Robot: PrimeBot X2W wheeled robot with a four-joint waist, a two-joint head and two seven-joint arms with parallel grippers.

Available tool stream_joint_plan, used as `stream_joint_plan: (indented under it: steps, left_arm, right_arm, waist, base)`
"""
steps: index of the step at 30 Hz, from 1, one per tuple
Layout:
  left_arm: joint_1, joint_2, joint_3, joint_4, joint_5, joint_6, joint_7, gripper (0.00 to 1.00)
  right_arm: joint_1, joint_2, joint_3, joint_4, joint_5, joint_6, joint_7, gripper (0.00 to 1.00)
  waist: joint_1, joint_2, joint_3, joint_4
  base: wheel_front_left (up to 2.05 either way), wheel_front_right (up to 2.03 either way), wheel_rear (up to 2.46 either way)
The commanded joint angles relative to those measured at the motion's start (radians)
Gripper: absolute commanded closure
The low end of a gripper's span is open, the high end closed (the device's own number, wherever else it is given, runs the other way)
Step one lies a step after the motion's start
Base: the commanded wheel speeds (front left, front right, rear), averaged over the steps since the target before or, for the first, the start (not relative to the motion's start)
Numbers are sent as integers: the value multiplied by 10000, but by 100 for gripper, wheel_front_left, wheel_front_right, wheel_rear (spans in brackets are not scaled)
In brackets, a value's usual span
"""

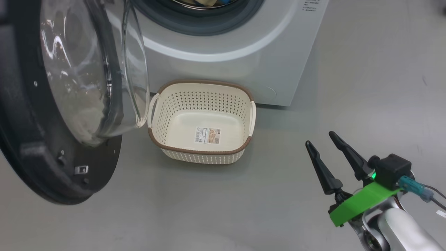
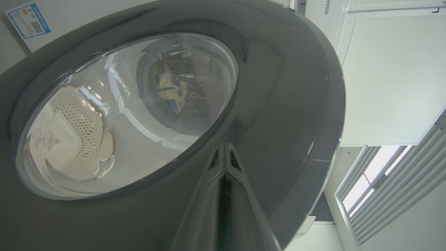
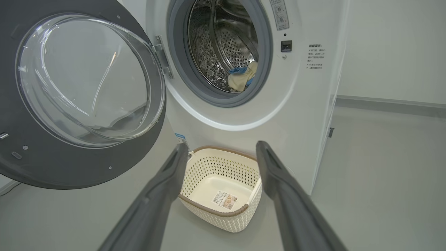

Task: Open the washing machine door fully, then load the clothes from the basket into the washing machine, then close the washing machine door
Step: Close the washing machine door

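The washing machine door stands swung open at the left, its glass bowl facing the basket. My left gripper is shut, empty, with its tips against or just off the door's glossy black outer rim. The clothes, cream-yellow with blue trim, lie inside the steel drum of the washing machine. On the floor in front of the washing machine sits the basket, with nothing in it but its label. My right gripper hangs open to the basket's right, holding nothing. In the right wrist view the open gripper points at the basket.
The open door overhangs the floor to the left of the basket, close to its left handle. Bare grey floor stretches to the right of the machine. A pale wall and a window with slats lie beyond the door.
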Motion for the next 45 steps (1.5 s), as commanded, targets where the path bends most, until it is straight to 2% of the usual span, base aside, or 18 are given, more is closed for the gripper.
stream_joint_plan:
  steps: [1, 11, 30, 37, 45]
  left_arm:
    - [-103, 381, 128, -317, -1, -86, 43, 100]
    - [-508, -440, -43, 118, 83, -962, -764, 100]
    - [-1355, -1590, -458, 992, -12, -2244, -1826, 100]
    - [-1558, -1852, -879, 1362, -100, -2560, -2311, 100]
    - [-1795, -1948, -1387, 1533, -396, -2681, -3008, 100]
  right_arm:
    - [2, -92, 74, -308, 68, -2, -106, 0]
    - [95, 13, -83, -381, 37, -2, -108, 0]
    - [49, 103, -136, -399, 52, -2, -108, 0]
    - [13, 99, -163, -364, 69, -2, -108, 0]
    - [-21, 75, -177, -389, 80, -2, -108, 0]
  waist:
    - [0, -1, -8, -82]
    - [0, -1, -16, -648]
    - [0, -1, 106, -966]
    - [0, -1, 139, -1179]
    - [0, -1, 265, -1414]
  base:
    - [0, 0, 0]
    - [0, 0, 0]
    - [0, 0, 0]
    - [0, 0, 0]
    - [0, 0, 0]
